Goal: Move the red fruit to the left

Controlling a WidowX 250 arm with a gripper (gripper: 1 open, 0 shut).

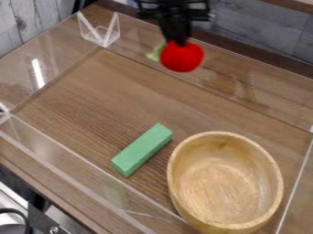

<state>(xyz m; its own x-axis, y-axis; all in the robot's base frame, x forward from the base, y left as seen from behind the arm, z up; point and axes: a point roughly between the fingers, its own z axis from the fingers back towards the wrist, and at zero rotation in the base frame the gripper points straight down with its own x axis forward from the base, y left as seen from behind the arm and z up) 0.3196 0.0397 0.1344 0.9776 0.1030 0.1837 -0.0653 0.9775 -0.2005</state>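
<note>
My gripper (180, 38) held the red fruit (184, 57) clamped between closed fingers, clear above the wooden tabletop (98, 105) near the back of the clear-walled enclosure. The green block (142, 149) and the wooden bowl (226, 180) sat well apart, nearer the camera.

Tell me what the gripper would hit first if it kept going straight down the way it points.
Probably bare wooden tabletop; the gripper holds the red fruit aloft, nothing visibly beneath, though depth is unclear.

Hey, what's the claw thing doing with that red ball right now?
Gripper shut on red fruit, lifted above table. Green block, wooden bowl lie well below, not in way.
</note>
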